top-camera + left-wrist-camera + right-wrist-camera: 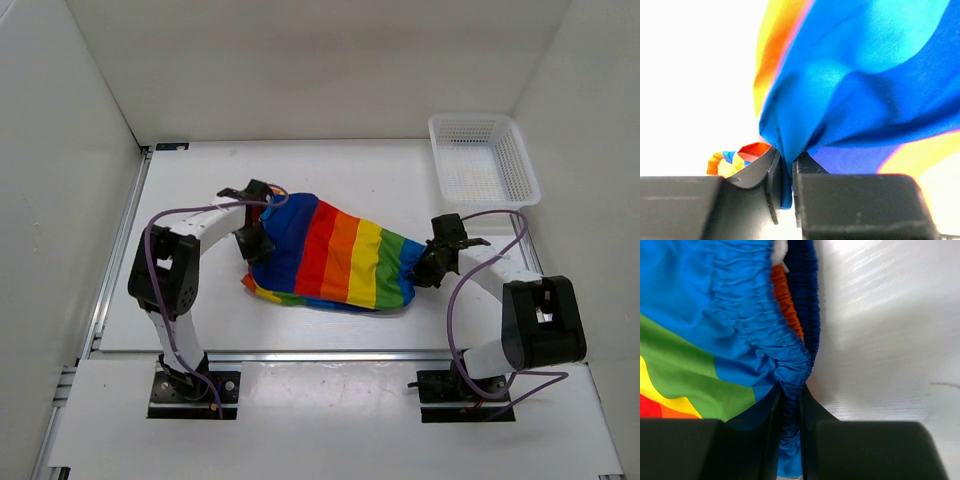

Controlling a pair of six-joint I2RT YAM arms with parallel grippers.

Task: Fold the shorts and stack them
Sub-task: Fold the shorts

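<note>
Top external, rainbow shorts [335,255] on table, ends clamped by left tool [256,244], right tool [424,268]

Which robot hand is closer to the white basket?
Right. The right gripper holds the shorts at the end nearest the basket; the left gripper holds the far end, across the shorts from it.

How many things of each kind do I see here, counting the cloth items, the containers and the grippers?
Shorts: 1
Basket: 1
Grippers: 2, the left gripper and the right gripper, each shut on the Shorts
Total: 4
</note>
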